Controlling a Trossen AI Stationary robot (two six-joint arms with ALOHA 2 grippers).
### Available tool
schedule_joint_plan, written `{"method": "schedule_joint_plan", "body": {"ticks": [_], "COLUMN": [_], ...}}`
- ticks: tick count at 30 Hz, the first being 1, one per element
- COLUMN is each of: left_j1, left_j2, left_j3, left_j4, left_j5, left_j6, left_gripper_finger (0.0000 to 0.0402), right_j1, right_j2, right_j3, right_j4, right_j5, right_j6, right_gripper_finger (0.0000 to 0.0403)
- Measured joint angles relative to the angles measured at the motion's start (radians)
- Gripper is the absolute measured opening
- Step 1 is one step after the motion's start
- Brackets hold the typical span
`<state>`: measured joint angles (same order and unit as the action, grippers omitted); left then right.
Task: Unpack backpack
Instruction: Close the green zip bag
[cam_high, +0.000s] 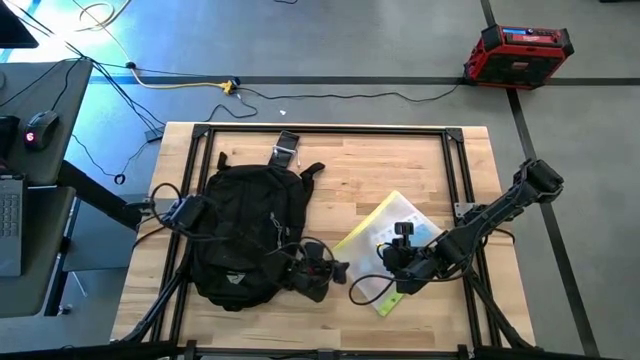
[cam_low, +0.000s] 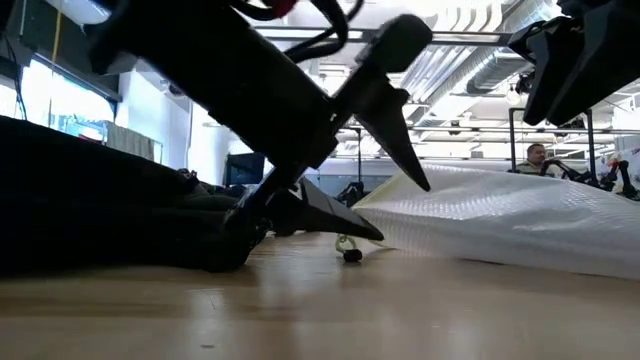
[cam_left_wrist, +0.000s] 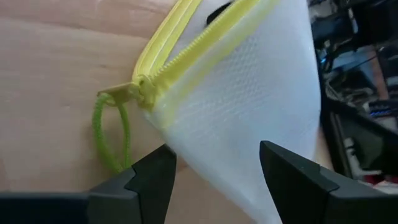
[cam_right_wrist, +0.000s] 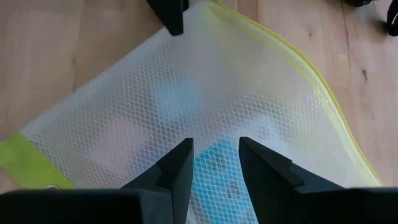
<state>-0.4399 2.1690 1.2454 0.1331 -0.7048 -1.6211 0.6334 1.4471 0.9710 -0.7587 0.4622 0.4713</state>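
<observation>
Robotics lab, exposed ceiling ducts (cam_low: 480, 60), floor cables (cam_high: 190, 85), monitors (cam_low: 75, 125)

Light: bright, even; ceiling strips and windows glow in the low view.
Glare: pale sheen on the table (cam_low: 300, 310).
Shadows: soft, short.
Blur: near arm and foreground wood in the low view; fingers soft in both wrist views.
</observation>
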Motion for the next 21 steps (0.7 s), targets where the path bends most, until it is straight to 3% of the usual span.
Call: {"method": "schedule_joint_plan", "body": {"ticks": [6,10,13,18,21], "left_j1": [0.036,0.038,0.041,0.061,0.072], "left_j2": [0.001,0.007,0.009,-0.026,-0.072], "left_j3": [0.007,0.004,0.002,0.001,0.003], "left_j4": [-0.033,-0.034,-0.017,-0.012,-0.008], "left_j5": [-0.027,-0.084,-0.090,-0.043,-0.033], "left_j6": [0.062,0.223,0.300,0.458,0.561], "left_gripper_finger": [0.0209,0.0193,0.0148,0.0027,0.0010], "right_j1": [0.002,0.004,0.016,0.071,0.109], "right_j2": [0.006,0.006,0.006,0.006,0.006], "right_j3": [0.000,0.000,0.000,0.000,0.000], "right_j4": [0.000,0.001,0.011,0.078,0.096], "right_j5": [-0.004,-0.006,0.002,0.001,0.004], "right_j6": [0.001,0.000,-0.009,-0.064,-0.073], "right_gripper_finger": [0.0117,0.0117,0.0117,0.0117,0.0117]}}
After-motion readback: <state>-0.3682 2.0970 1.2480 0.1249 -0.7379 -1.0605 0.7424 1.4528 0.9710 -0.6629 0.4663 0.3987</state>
